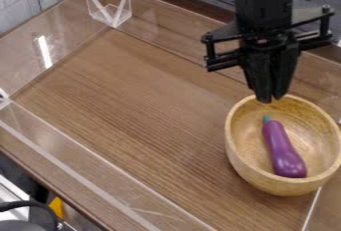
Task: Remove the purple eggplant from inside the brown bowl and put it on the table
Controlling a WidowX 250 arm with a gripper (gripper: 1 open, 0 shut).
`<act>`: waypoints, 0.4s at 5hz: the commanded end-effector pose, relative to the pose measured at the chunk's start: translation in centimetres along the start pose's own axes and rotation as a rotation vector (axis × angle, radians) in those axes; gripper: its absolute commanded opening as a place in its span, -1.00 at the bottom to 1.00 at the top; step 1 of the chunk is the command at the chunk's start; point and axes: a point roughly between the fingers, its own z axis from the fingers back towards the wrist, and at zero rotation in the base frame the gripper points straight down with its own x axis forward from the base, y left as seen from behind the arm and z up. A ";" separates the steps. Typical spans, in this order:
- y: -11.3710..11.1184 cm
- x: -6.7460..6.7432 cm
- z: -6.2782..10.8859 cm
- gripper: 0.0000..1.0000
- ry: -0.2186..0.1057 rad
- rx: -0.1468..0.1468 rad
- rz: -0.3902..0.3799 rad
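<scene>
while inside brown bowl [245, 145], purple eggplant [282, 147]

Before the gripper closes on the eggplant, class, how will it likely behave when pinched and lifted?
The eggplant looks glossy, so it may slip between the fingers. Its rounded, elongated shape suggests it could roll in the bowl if nudged off-centre. It looks like a small moulded toy, so probably stiff and light.

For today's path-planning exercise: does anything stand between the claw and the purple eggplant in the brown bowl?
Nothing visible does. The claw hangs over the far rim of the brown bowl, and the purple eggplant lies uncovered inside, alone in the bowl.
</scene>
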 end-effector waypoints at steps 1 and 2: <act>0.2 -0.1 0.9 1.00 -0.038 -0.031 -0.020; -0.3 0.0 0.0 1.00 -0.044 -0.029 -0.032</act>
